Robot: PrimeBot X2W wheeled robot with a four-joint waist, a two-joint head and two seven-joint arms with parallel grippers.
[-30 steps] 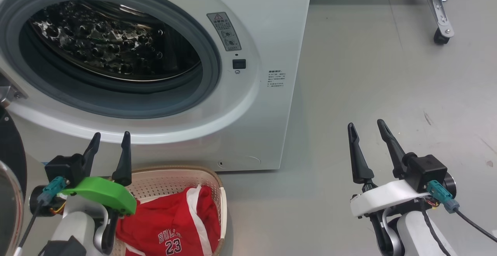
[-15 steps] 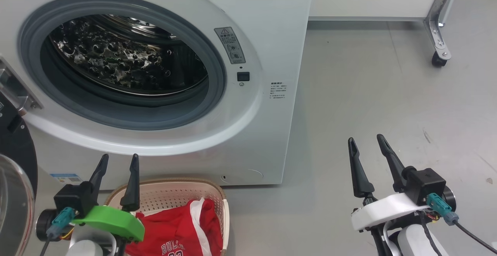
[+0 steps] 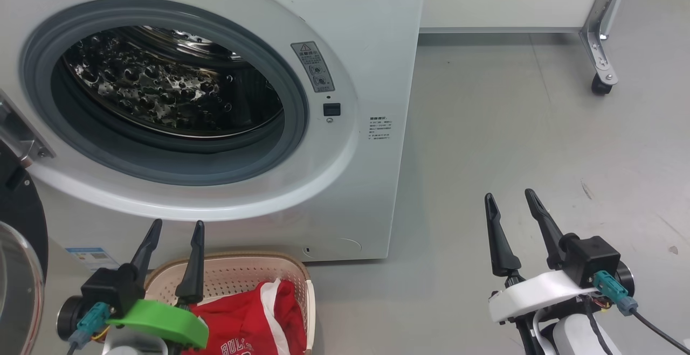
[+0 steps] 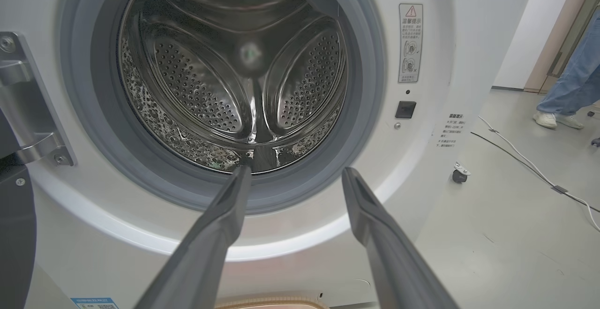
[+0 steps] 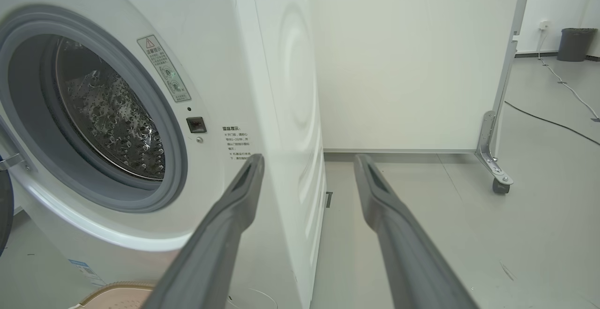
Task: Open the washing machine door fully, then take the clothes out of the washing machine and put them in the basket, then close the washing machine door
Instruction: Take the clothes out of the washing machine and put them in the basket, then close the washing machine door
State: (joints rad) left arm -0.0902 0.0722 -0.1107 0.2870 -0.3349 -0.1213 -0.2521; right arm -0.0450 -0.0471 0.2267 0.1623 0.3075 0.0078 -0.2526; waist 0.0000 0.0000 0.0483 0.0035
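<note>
The washing machine stands with its mouth uncovered, and its steel drum holds no cloth that I can see. The washing machine door is swung out at the far left, black rim and glass showing. Below the mouth, the cream basket holds the clothes, a red jersey with white stripes. My left gripper is open and empty over the basket's left side, pointing at the drum. My right gripper is open and empty over the floor, right of the washer.
A white partition on a caster wheel stands behind the washer's right side. A person's legs and a floor cable are off to the right. A dark bin sits far back. Bare grey floor spreads right of the washer.
The head camera has tilted up, so the washer and basket sit lower in the picture. Both grippers stay open and empty, and the jersey lies in the basket as before.
</note>
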